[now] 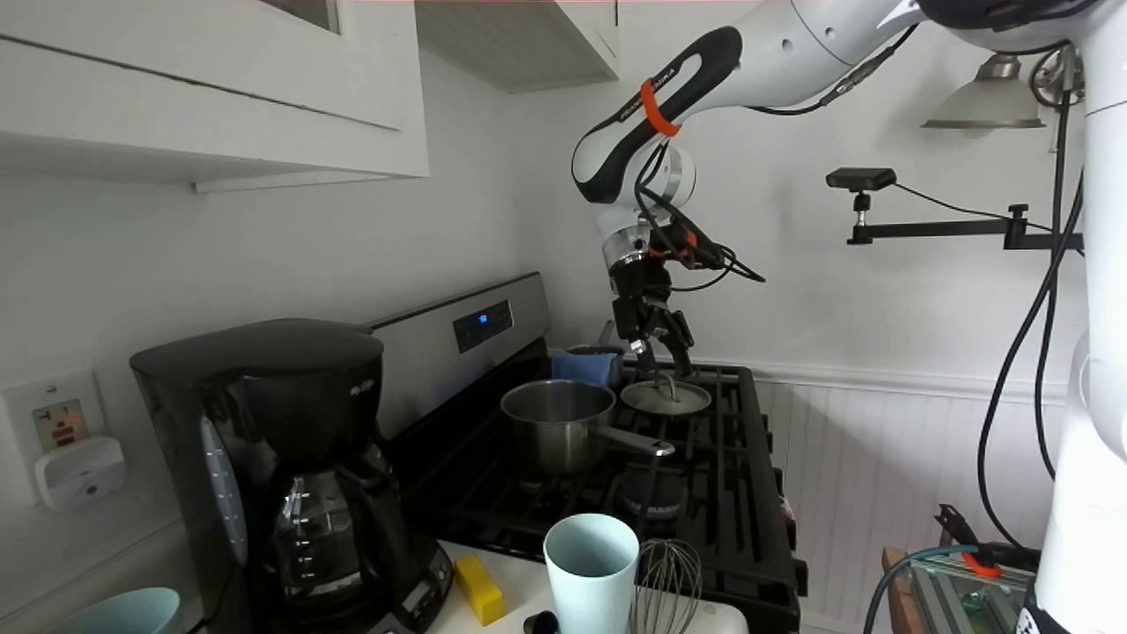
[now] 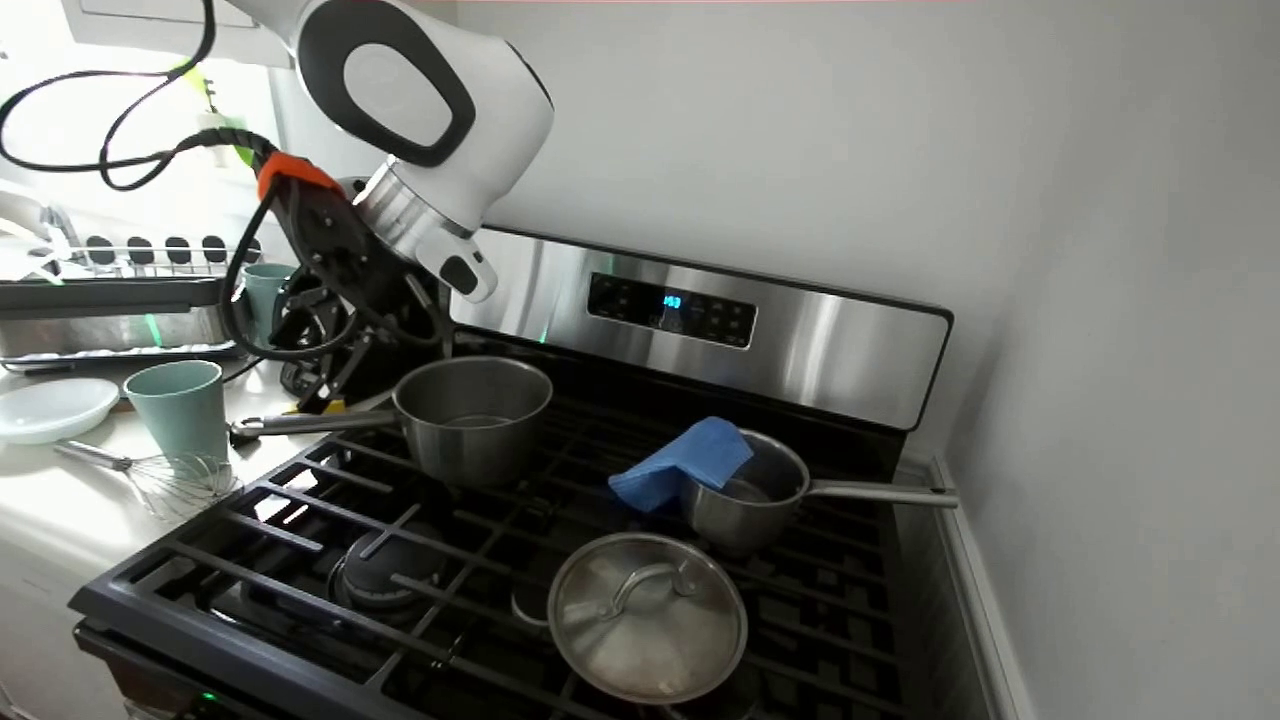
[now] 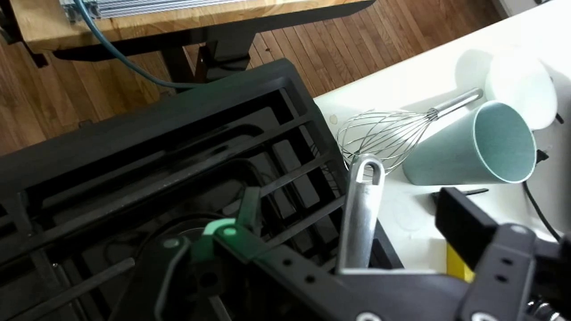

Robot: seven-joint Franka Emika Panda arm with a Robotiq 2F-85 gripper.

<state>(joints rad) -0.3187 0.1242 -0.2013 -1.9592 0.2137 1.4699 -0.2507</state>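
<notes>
My gripper [image 3: 359, 216] is open and empty, its two dark fingers wide apart in the wrist view. Between them shows the metal handle [image 3: 362, 232] of a large steel saucepan [image 2: 475, 435]. In an exterior view the gripper [image 2: 335, 385] is just above this handle, and whether it touches cannot be told. The gripper [image 1: 665, 359] also shows in an exterior view, where it overlaps a round steel lid [image 1: 665, 398] behind. The lid [image 2: 650, 625] lies on the stove grate. A smaller saucepan [image 2: 740, 515] has a blue cloth [image 2: 685, 462] over its rim.
The black gas stove [image 2: 400, 570] has raised grates. On the white counter stand a pale green cup [image 3: 455, 147], a wire whisk [image 3: 388, 133], a yellow sponge [image 3: 457, 263] and a white bowl [image 2: 55, 410]. A black coffee maker [image 1: 264, 387] stands beside the stove. Walls border the stove.
</notes>
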